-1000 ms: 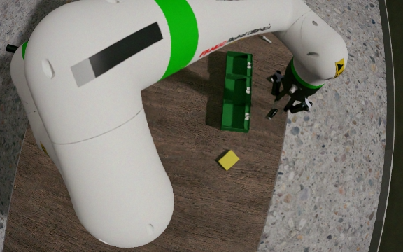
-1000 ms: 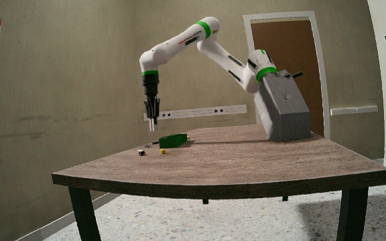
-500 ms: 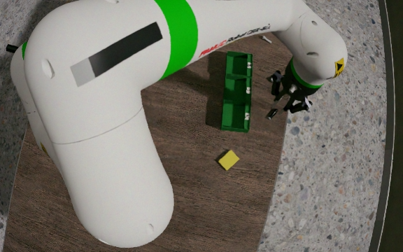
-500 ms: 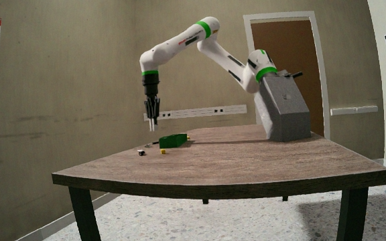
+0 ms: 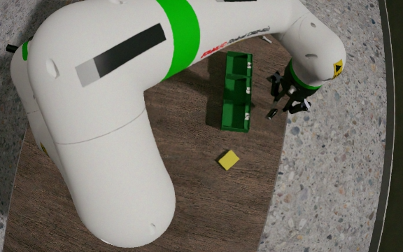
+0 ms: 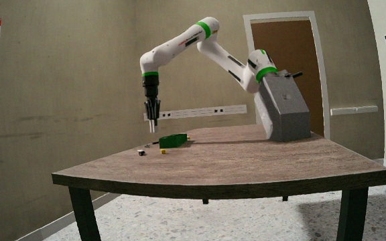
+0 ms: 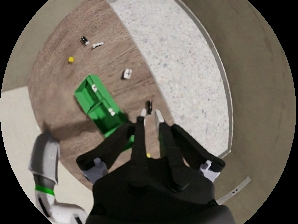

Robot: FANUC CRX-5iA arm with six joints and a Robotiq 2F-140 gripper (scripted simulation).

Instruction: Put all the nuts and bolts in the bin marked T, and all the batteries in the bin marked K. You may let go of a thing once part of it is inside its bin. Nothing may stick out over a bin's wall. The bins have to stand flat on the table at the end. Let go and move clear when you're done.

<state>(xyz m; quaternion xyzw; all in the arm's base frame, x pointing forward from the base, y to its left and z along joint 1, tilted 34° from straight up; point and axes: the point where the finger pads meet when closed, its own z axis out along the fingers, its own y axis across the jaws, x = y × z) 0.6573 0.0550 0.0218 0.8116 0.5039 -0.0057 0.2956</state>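
Note:
A row of green bins (image 5: 237,92) with small white labels stands on the wooden table; I cannot read the labels. The bins also show in the side view (image 6: 173,140) and the wrist view (image 7: 99,104). A small black-and-silver battery (image 5: 271,113) lies on the table just right of the nearest bin, by the table edge (image 6: 141,152). My gripper (image 5: 281,105) (image 6: 153,128) hangs above the table close to this battery, pointing down. Its fingers stand nearly together and I see nothing held between them (image 7: 150,117). A pale bolt (image 5: 266,39) lies beyond the far end of the bins.
A yellow block (image 5: 228,159) lies on the table in front of the bins. More small parts (image 7: 89,43) and a small yellow piece (image 7: 71,59) lie past the far bin. The table edge runs just right of the gripper. My arm hides much of the table.

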